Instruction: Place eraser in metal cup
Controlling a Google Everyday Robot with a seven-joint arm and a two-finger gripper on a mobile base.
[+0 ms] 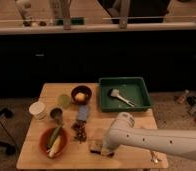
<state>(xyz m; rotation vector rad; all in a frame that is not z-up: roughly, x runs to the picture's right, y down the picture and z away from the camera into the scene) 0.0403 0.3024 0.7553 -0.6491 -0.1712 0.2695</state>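
The eraser (95,146), a small dark block with a pale top, lies near the front edge of the wooden table (36,155). My gripper (106,150) is at the end of the white arm (156,142), low over the table and right over the eraser. The arm's wrist hides where they meet. The metal cup (56,115), small and shiny grey, stands upright at the table's left, between the white paper cup (37,110) and the blue-grey flat rectangle (83,112), well to the upper left of the gripper.
A green tray (141,102) with a brush (120,96) sits at the back right. A dark bowl (81,94) and a pale green cup (64,100) stand at the back. A red bowl (53,141) with vegetables sits front left, with a dark cluster (79,131) beside it.
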